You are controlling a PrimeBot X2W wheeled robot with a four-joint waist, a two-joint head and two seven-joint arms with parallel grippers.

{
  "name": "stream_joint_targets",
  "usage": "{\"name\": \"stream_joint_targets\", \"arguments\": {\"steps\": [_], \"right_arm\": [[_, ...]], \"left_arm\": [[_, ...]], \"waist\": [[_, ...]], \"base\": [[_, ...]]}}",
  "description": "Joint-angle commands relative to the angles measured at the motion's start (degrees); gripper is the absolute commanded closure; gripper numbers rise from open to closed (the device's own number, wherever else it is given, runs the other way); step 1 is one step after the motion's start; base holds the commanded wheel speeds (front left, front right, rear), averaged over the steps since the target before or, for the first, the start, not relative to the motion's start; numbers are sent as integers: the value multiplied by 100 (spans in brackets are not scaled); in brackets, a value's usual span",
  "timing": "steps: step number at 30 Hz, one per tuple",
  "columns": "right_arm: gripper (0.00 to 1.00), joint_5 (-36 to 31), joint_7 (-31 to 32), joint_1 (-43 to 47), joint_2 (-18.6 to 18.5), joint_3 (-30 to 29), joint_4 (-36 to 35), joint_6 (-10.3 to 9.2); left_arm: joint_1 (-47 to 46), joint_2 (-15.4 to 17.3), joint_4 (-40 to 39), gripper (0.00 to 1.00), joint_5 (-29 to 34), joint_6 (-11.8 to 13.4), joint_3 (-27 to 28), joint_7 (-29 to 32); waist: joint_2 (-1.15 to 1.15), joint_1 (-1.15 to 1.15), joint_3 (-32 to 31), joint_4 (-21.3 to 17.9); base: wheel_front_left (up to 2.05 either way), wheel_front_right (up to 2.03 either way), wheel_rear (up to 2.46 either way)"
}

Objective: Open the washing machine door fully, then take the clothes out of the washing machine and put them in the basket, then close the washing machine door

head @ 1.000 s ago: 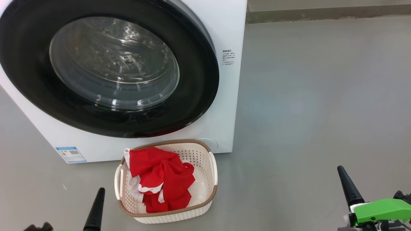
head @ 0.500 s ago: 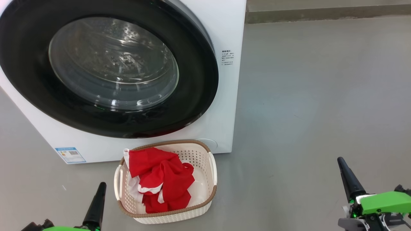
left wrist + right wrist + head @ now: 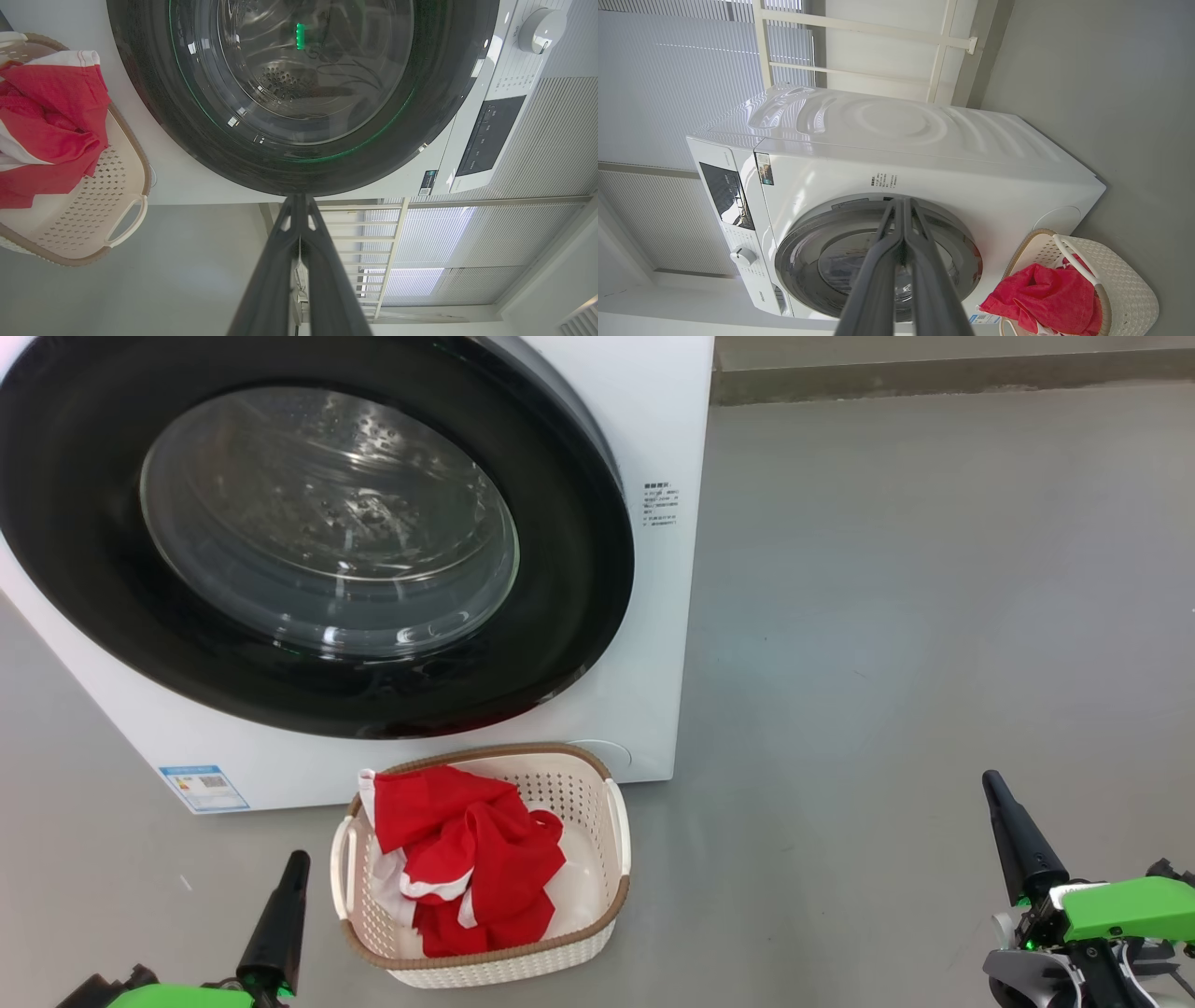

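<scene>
Closing stage, as judged from the layout. The left gripper (image 3: 297,861) and right gripper (image 3: 993,784) are both clenched on nothing, fingers pressed together, high over the grey floor (image 3: 887,616). The washing machine door (image 3: 327,523) lies ahead of and above the left fingertips, seemingly flush with the washing machine (image 3: 667,420). The clothes (image 3: 467,868) sit in the basket (image 3: 504,975), just right of the left gripper and well left of the right one. Any last seating push is best made with closed fingertips on the black rim, not on the glass bowl, with both arms kept clear of the basket. Whether the latch has caught cannot be told; reflections blur the drum behind the glass; the head view cuts off the machine's top and left, and the gripper bodies
</scene>
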Motion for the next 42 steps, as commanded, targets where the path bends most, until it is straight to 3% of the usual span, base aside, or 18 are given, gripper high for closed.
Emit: {"name": "stream_joint_targets", "arguments": {"steps": [1,42], "right_arm": [[100,34,39,-241,-48,88,-168,2],[100,37,36,-241,-48,92,-168,2]], "left_arm": [[-229,62,-160,100,-39,-35,205,36],[-229,62,-160,100,-40,-35,204,35]], "waist": [[0,0,0,0],[0,0,0,0]], "base": [[0,0,0],[0,0,0]]}}
